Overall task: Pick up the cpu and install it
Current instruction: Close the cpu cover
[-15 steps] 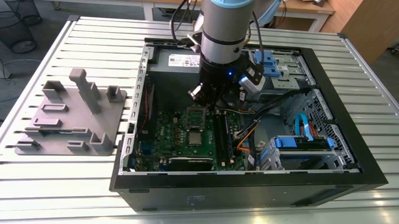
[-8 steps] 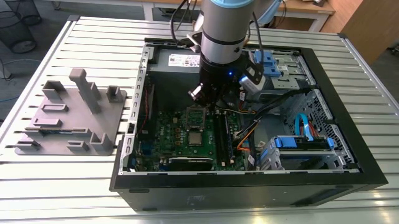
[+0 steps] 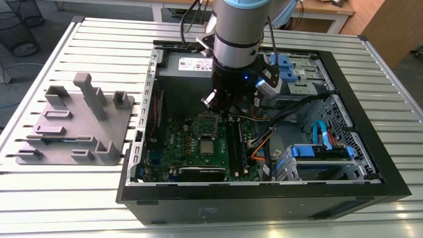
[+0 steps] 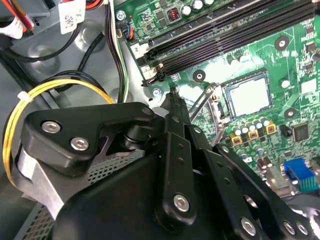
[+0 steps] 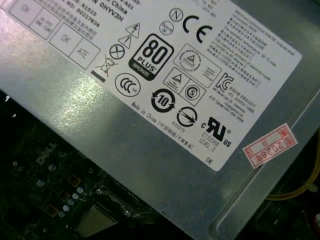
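Gripper [image 3: 221, 101] hangs low inside the open computer case [image 3: 370, 148] in the exterior view, right above the top part of the green board [image 3: 198, 148]. It is closed and holds nothing. A small silver square, which looks like the cpu [image 3: 207, 147], lies flat on the board just below it.

In the second wrist view, the cpu [image 4: 248, 95] sits flat in its socket [image 4: 222, 107], near the gripper's black links.

In the first wrist view, the cpu [image 5: 96, 221] shows dimly beside the grey power box [image 5: 165, 150].

It is likely light, thin, stiff and easy to hurt, so hold it softly by its edges.
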Available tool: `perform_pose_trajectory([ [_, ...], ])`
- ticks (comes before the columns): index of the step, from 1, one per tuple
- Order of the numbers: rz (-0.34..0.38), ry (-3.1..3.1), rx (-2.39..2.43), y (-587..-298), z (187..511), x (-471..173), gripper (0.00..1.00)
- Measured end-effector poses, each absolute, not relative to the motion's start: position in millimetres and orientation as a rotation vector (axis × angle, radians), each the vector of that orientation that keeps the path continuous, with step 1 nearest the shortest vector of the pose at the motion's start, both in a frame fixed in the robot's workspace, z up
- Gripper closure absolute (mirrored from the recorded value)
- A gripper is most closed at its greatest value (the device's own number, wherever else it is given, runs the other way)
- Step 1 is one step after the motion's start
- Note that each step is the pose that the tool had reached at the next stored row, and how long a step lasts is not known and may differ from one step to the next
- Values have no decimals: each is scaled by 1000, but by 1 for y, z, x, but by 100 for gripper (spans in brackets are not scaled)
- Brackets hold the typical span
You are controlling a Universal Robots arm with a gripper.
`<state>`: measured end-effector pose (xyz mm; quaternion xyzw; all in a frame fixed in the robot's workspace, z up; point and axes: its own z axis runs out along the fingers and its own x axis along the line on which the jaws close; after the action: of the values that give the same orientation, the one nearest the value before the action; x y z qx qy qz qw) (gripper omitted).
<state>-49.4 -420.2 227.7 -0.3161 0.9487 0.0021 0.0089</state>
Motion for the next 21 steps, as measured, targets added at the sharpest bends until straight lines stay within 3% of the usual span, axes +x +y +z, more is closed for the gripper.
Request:
perform_pose_trajectory([
  [21, 3, 2911, -1137, -420, 229, -49, 89],
])
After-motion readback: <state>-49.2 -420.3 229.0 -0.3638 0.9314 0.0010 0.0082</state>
